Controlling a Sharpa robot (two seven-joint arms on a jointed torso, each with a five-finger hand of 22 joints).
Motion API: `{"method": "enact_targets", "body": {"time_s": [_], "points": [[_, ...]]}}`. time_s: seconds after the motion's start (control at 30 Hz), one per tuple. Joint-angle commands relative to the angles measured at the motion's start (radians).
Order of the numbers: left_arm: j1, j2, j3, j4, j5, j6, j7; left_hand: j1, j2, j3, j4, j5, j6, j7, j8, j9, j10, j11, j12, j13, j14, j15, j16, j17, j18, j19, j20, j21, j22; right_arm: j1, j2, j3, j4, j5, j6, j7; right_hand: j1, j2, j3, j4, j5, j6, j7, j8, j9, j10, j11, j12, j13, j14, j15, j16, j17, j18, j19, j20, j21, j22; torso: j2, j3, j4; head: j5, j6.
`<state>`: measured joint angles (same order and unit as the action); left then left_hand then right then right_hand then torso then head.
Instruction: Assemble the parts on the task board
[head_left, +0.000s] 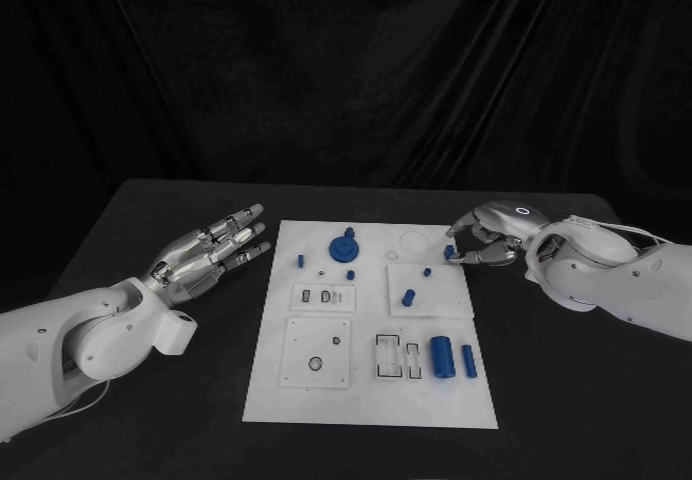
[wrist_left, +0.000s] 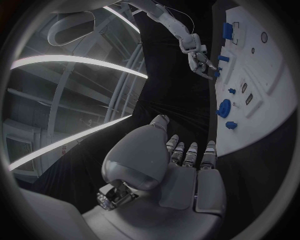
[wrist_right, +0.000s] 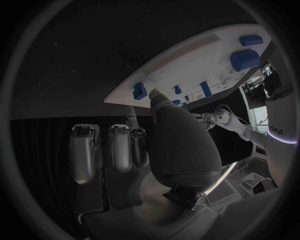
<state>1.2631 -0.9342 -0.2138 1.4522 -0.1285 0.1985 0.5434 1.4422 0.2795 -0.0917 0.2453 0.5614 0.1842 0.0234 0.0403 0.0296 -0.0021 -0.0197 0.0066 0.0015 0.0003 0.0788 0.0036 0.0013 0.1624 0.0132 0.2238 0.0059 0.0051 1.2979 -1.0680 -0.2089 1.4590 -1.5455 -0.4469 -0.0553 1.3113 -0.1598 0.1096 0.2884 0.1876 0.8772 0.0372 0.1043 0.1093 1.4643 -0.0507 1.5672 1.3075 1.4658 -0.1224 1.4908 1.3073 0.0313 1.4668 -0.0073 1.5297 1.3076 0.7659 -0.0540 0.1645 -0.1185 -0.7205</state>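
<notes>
The white task board (head_left: 433, 405) lies in the middle of the table. On it are a blue gear-like part (head_left: 343, 248), several small blue pegs such as one (head_left: 408, 296), and two blue cylinders (head_left: 443, 355) near its right front. My left hand (head_left: 216, 250) hovers left of the board, fingers spread, holding nothing. My right hand (head_left: 488, 240) is at the board's far right edge with its fingers curled. Its fingertips are right at a small blue part (head_left: 450, 251). The right wrist view shows the thumb beside this part (wrist_right: 139, 91); a grip is not plain.
The board has white inset tiles with slots and holes (head_left: 317, 365) and a clear ring (head_left: 414, 240) near its far edge. Black table (head_left: 577, 400) surrounds the board on all sides. A black curtain hangs behind.
</notes>
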Motion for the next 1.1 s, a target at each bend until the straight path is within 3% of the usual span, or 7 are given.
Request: {"method": "enact_targets", "body": {"time_s": [0.03, 0.33, 1.1], "points": [[-0.002, 0.002, 0.001, 0.002, 0.0, 0.01, 0.019, -0.001, 0.002, 0.005, 0.001, 0.003, -0.001, 0.002, 0.006, 0.0, 0.002, 0.006, -0.007, -0.002, 0.0, 0.004, -0.004, -0.001, 0.018, 0.0, 0.01, 0.004, 0.001, -0.006, 0.006, 0.0, -0.006, -0.01, -0.016, -0.003, 0.015, 0.004, 0.01, 0.0, 0.016, 0.007, 0.002, -0.001, -0.001, 0.106, 0.005, 0.004, 0.263, 0.083, 0.001, 0.007, 0.131, -0.02, 0.082, 0.0, 0.001, 0.248, 0.001, -0.0001, 0.0004, 0.004, -0.003], [-0.003, 0.002, 0.001, 0.0, 0.0, 0.011, 0.018, 0.001, 0.002, 0.009, -0.002, 0.004, -0.001, 0.002, 0.006, 0.0, 0.002, 0.007, -0.007, -0.002, 0.0, 0.004, -0.004, -0.001, 0.018, 0.0, 0.01, 0.004, 0.001, -0.011, 0.016, 0.0, -0.019, -0.011, -0.022, -0.001, 0.034, 0.01, 0.014, -0.002, 0.059, 0.036, 0.01, 0.012, 0.012, 0.106, 0.012, 0.004, 0.263, 0.083, 0.007, 0.008, 0.129, -0.019, 0.081, 0.005, -0.001, 0.247, 0.001, -0.0003, 0.0003, 0.004, -0.009], [-0.006, 0.008, 0.001, -0.003, 0.0, 0.021, 0.01, 0.002, 0.003, 0.012, -0.005, 0.006, -0.002, 0.003, 0.006, 0.0, 0.002, 0.007, -0.007, -0.002, 0.0, 0.004, -0.004, -0.001, 0.018, 0.0, 0.011, 0.004, 0.001, -0.013, 0.036, 0.0, -0.04, -0.012, -0.021, -0.007, 0.048, 0.015, 0.012, -0.005, 0.07, 0.101, 0.015, 0.062, 0.058, 0.106, 0.021, 0.004, 0.263, 0.082, 0.013, 0.01, 0.128, -0.019, 0.081, 0.011, -0.002, 0.247, 0.0, 0.0, -0.0005, 0.001, -0.017]]}}
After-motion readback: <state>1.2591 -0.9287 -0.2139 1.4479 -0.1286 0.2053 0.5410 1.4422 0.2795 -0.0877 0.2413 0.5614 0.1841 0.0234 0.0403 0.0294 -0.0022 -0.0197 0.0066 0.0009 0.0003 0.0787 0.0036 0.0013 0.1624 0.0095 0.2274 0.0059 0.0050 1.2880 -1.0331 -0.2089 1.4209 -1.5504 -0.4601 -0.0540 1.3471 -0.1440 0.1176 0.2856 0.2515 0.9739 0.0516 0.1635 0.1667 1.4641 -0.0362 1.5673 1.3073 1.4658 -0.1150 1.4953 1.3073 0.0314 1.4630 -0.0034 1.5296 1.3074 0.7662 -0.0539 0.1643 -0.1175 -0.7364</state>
